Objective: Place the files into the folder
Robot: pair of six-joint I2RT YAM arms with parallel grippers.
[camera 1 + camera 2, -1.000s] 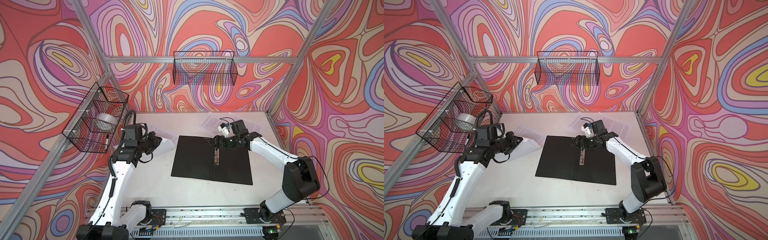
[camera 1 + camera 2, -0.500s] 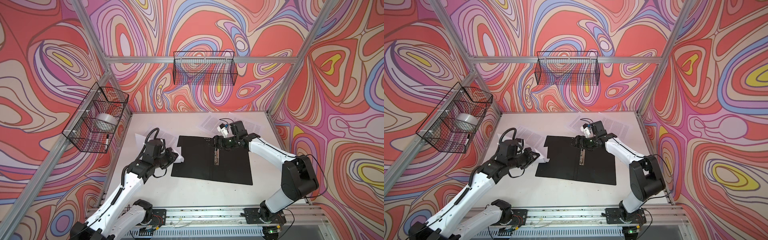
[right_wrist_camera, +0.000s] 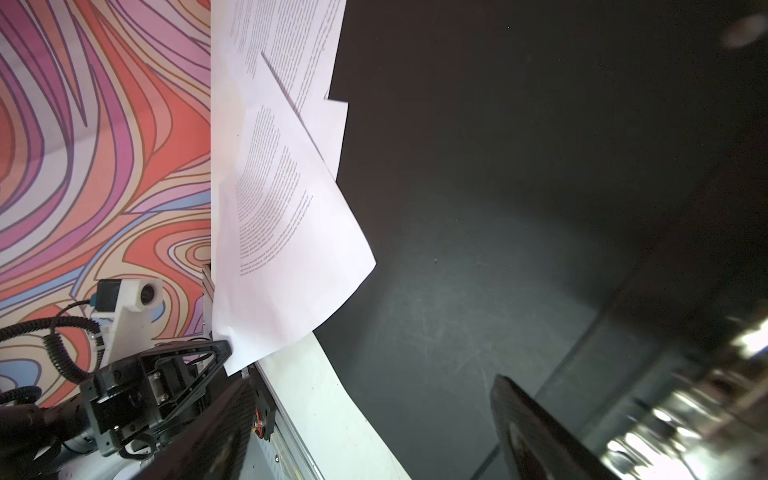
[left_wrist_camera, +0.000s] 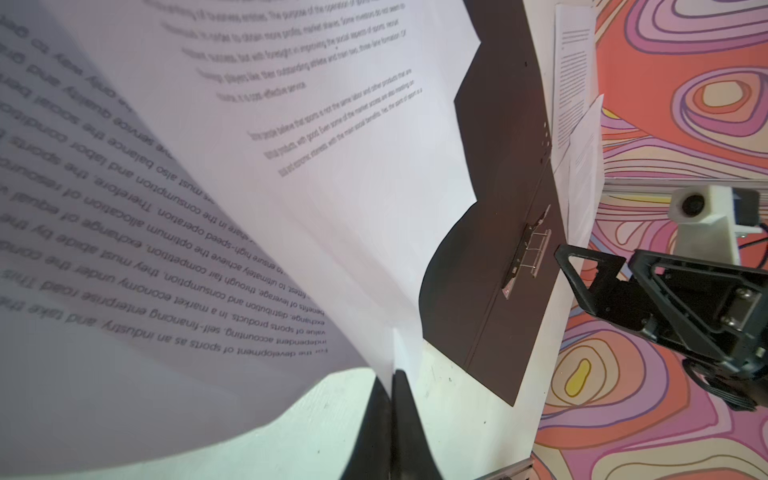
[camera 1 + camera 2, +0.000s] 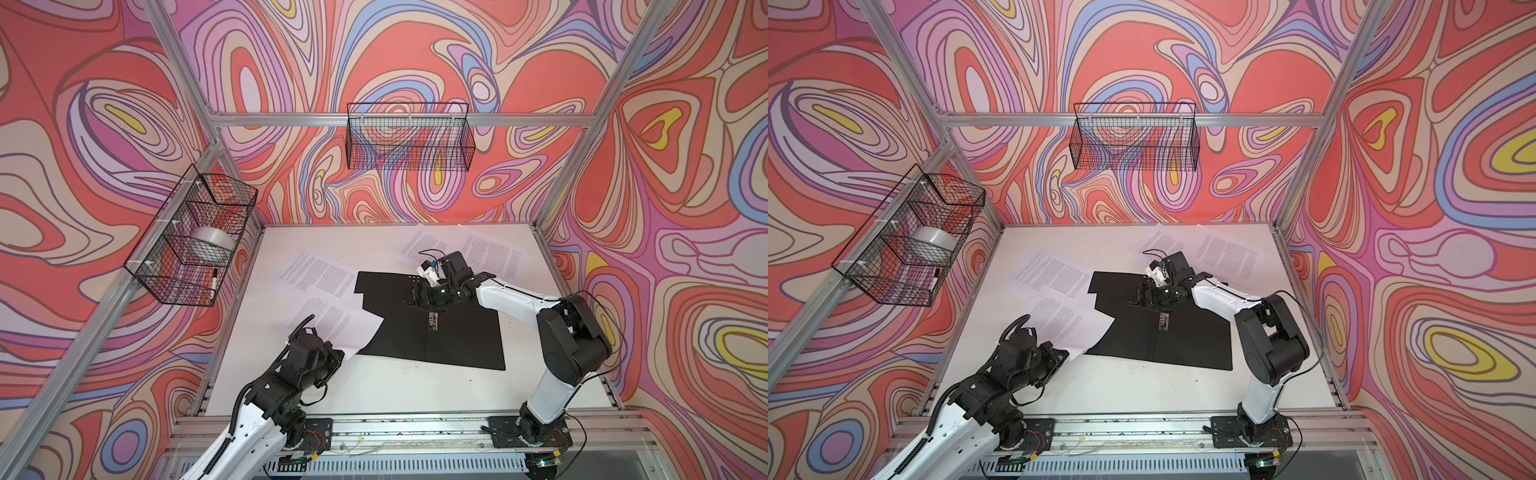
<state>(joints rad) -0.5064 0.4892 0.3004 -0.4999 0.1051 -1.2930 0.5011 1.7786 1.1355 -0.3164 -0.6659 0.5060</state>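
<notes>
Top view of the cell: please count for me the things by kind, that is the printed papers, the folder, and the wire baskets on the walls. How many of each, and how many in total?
paper sheets: 4 clearly apart; the overlap at the left may hide one more
folder: 1
wire baskets: 2
Total: 7, at the least

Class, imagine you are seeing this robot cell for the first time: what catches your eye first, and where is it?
The swirling red, pink and purple walls strike first, all round the white table. Mid-table lies the open black folder, the right gripper open above its metal clip. At the folder's left edge, the left gripper pinches a printed sheet by its corner, the paper curling upward.
</notes>
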